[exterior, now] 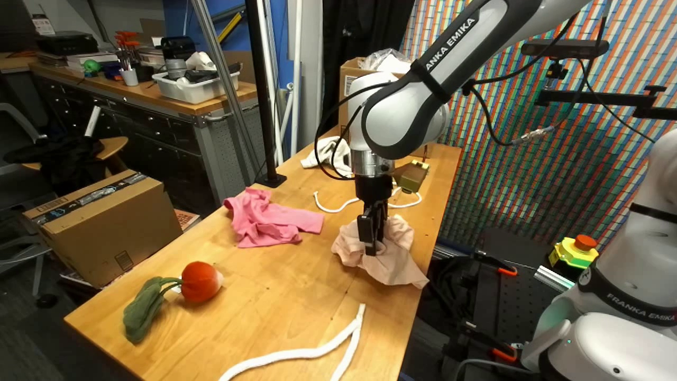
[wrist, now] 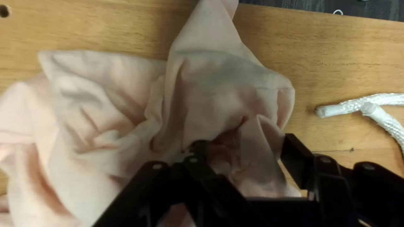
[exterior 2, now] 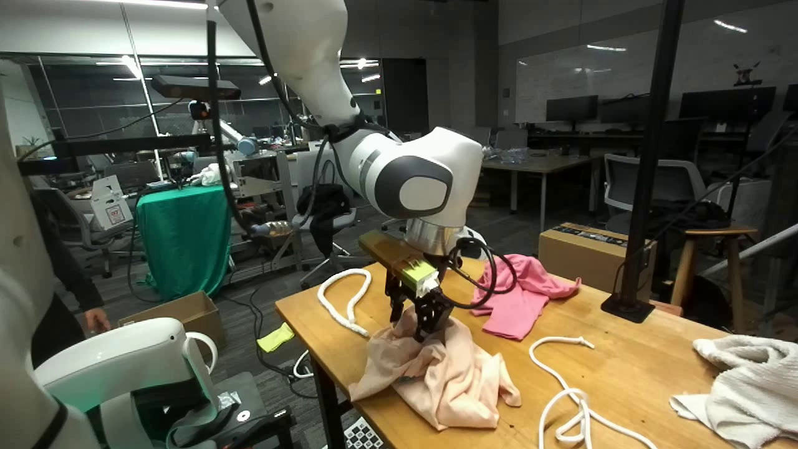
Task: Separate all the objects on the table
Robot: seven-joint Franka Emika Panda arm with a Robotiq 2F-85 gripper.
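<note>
The peach cloth (exterior 2: 446,380) lies bunched up on the wooden table (exterior: 285,286), and one corner of it reaches the table's edge. The gripper (wrist: 244,148) points down into it. Its two black fingers (wrist: 296,154) are partway open, with folds of the cloth in the gap that look loose.

The pink cloth (exterior: 275,219) is near the peach one but apart from it, and it is crumpled too. One white rope (exterior: 307,353) is bent in a loop toward the table's end, with its two ends together near the peach cloth. The other white rope (exterior 2: 581,400) is all curly, on the other side of the peach cloth. A white towel (exterior 2: 754,386) lies past that rope. In an exterior view, a red toy radish (exterior: 200,282) with green leaves (exterior: 143,312) is well apart from the peach cloth.

A white robot arm (exterior: 402,116) reaches down over the table. A black post (exterior 2: 648,156) stands at the table's long side. Beside the table, lower down, is a brown cardboard box (exterior: 106,222). Past it is a workbench (exterior: 158,143) with a white bin (exterior: 190,91) on top.
</note>
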